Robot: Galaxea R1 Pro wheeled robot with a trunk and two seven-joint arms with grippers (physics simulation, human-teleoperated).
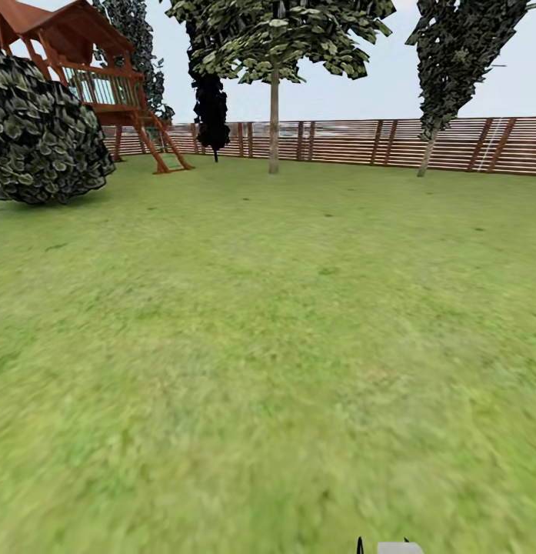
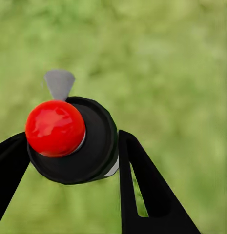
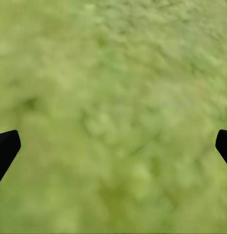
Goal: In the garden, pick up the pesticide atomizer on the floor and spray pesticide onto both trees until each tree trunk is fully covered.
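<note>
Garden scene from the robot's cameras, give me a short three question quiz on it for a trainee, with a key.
1. True or false: the left gripper is shut on the black cylindrical pesticide atomizer with the red top.
2. Multiple choice: in the right wrist view, what lies beyond the right gripper's black fingertips? A) stone slabs B) green lawn C) a tree trunk
3. Fill in: in the head view, the broad-crowned tree with the straight grey-brown trunk stands in front of the brown slatted wooden ____.

Key: 1 true; 2 B; 3 fence.
</note>
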